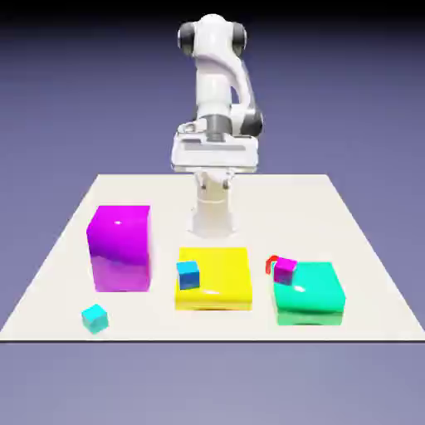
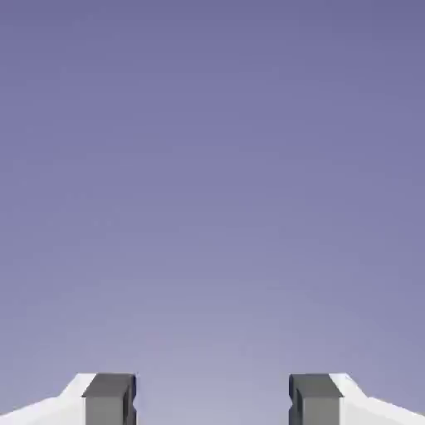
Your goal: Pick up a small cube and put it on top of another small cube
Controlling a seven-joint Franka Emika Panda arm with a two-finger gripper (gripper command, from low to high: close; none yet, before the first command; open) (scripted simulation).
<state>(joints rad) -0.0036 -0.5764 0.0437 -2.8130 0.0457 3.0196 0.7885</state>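
The small red cube [image 1: 270,263] shows only as a sliver, mostly hidden behind a small magenta cube [image 1: 285,270] at the back left corner of the big teal block [image 1: 309,292]. A small blue cube [image 1: 188,275] sits on the flat yellow block [image 1: 213,278]. A small cyan cube [image 1: 95,318] lies on the table near the front left. My gripper [image 1: 214,158] hangs high over the table's far side, well away from all the cubes. In the hand view the gripper [image 2: 212,398] is open, its fingertips [image 2: 109,398] wide apart with only the backdrop between them.
A tall magenta block [image 1: 120,247] stands on the exterior view's left. The white table [image 1: 332,207] ends just in front of the blocks. The robot's base column [image 1: 212,212] rises behind the yellow block.
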